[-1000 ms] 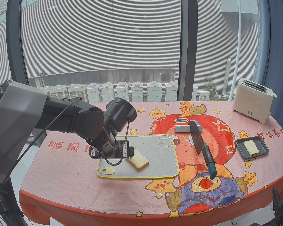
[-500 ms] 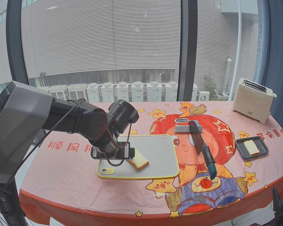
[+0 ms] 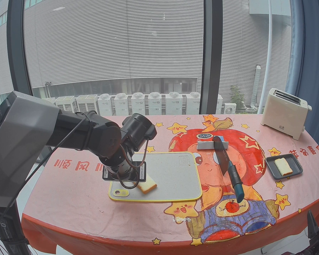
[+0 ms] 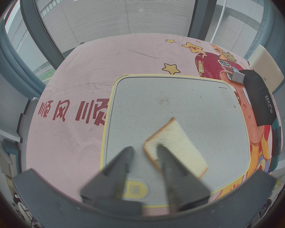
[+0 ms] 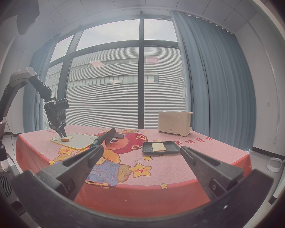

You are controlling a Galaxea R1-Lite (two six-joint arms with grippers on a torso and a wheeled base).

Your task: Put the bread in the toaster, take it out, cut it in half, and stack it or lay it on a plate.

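Bread (image 3: 147,186) has slid toward near-left corner of board (image 3: 177,174), under left gripper (image 4: 144,149), jaws narrowly apart at its corner. Pickup looks imminent. Right gripper (image 5: 141,149) gapes wide, holding nothing.

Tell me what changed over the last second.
The bread slid a little leftward along the board, with the open left gripper at its corner. Knife, toaster and plate stayed put.
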